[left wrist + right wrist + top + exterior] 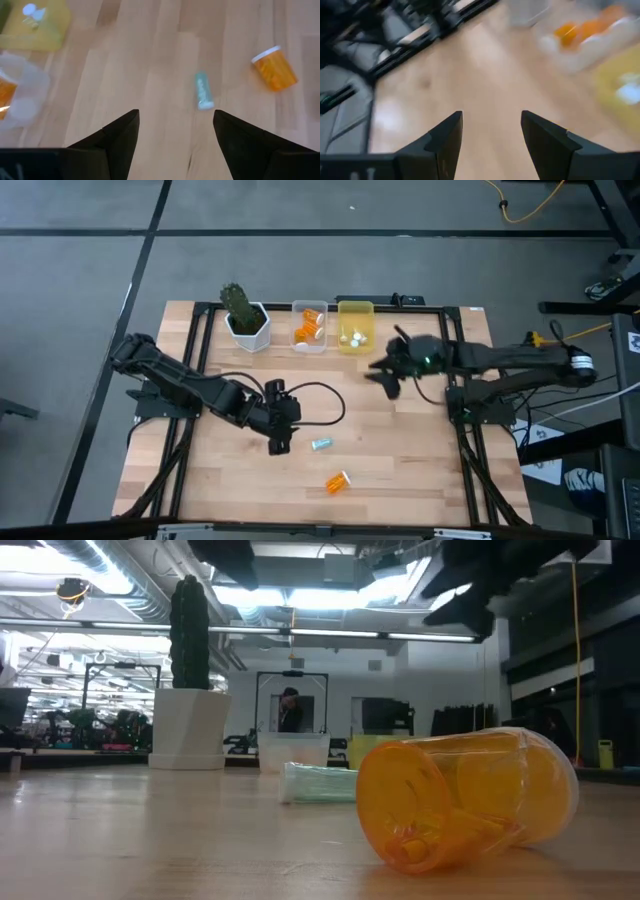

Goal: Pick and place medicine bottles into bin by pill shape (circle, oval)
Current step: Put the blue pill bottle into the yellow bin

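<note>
Over the counter's middle, left claw (279, 442) hangs wide open, empty, beside the teal bottle (321, 444). Looks light and slippery, so I'd pinch mid-body. Right claw (389, 385) open too.

The left gripper (175, 131) hangs above the pale wooden table (125, 65) with its two dark fingers (120, 137) spread wide and nothing between them. Just ahead of the gap, nearer one finger, a small teal cylindrical bottle (202, 90) lies on its side. Farther off lies a translucent orange bottle with a white cap (274, 68). Off to the other side sit a clear plastic bin (22, 95) holding something orange and, beyond it, a yellow bin (50, 30) with small white pieces inside.
</note>
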